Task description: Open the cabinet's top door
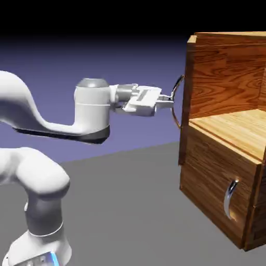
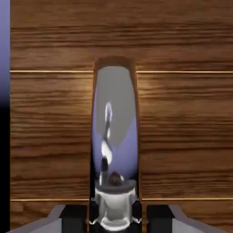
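1. the top door (image 1: 190, 83) is at the side of the cabinet (image 1: 226, 78), on the side toward the robot. it stands away from the opening, because i can see the inside of the upper part.

2. the jaws of the gripper (image 1: 172, 98) are closed around the long chrome handle (image 2: 115, 150) of this door, near the middle of its curve. in the hand view the handle lies between the two fingertips, so i judge that they are pinching it.

3. the step in hand seems to be the pulling of the door on its hinge, and it looks quite advanced. the exact angle i cannot tell.

4. if more opening is wanted, the next move should carry the handle along the curve of the door, and the wrist should turn with it. a straight pull could make the fingers slip.

5. if the opening is enough, the gripper should first loosen, then back away straight from the handle.
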Tool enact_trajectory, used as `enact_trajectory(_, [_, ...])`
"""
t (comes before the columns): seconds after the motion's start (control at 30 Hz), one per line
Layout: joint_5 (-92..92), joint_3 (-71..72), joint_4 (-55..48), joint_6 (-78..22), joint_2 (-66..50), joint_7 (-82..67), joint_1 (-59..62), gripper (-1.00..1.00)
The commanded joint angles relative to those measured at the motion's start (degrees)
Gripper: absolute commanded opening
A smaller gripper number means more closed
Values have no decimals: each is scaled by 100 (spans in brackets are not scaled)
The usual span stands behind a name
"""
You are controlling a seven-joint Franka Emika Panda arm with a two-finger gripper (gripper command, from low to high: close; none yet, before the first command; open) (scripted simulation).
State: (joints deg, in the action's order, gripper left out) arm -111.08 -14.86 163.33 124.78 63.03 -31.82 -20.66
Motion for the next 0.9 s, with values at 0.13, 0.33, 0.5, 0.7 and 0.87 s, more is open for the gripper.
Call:
enact_trajectory(0.13, [1163, 1039, 146, -955, 56, -73, -76, -100])
enact_trajectory(0.33, [2512, 2285, -29, -2170, -284, 16, -215, -100])
enact_trajectory(0.5, [3577, 3323, -506, -3261, -929, 227, -190, -100])
enact_trajectory(0.7, [4663, 4558, -1521, -4708, -2078, 614, 191, -100])
enact_trajectory(0.87, [5221, 5460, -2535, -5891, -3116, 999, 709, -100])
